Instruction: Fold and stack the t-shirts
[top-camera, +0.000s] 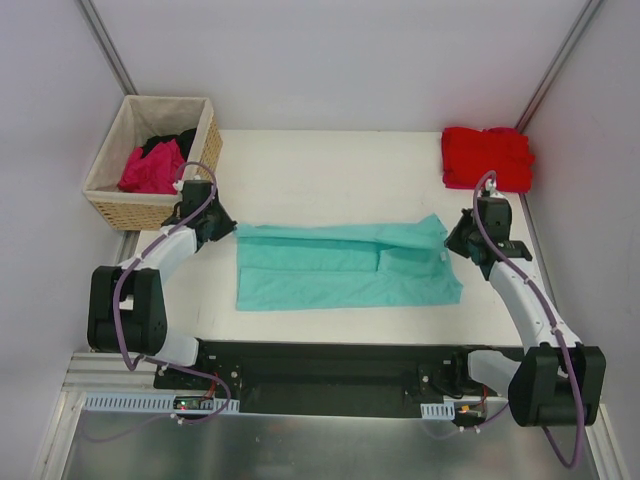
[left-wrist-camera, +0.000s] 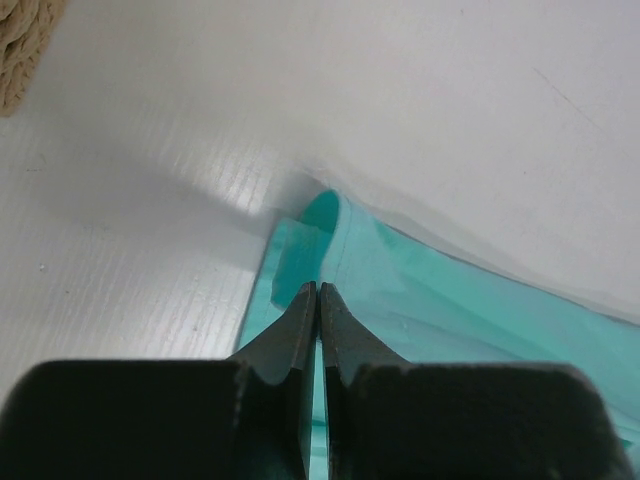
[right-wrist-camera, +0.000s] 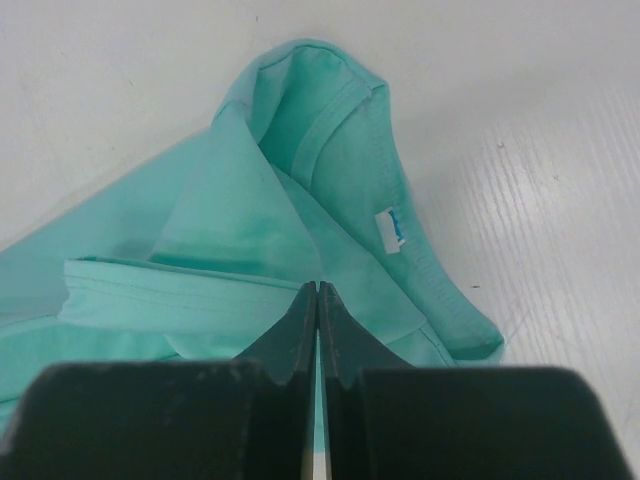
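Left claw (left-wrist-camera: 318, 292) and right claw (right-wrist-camera: 317, 292) are each pinched shut on opposite ends of the teal shirt (top-camera: 340, 275), likely stretching it smooth on the counter (top-camera: 330, 170) for folding.

white tabletop (top-camera: 330, 165), pale grey walls (top-camera: 340, 60), metal corner struts (top-camera: 108, 45), brushed steel ledge in front (top-camera: 320, 455)

- A woven tan basket (top-camera: 140, 210) with beige lining is sitting in the upper left of the frame.
- A white table (top-camera: 320, 170) is filling the middle of the frame.
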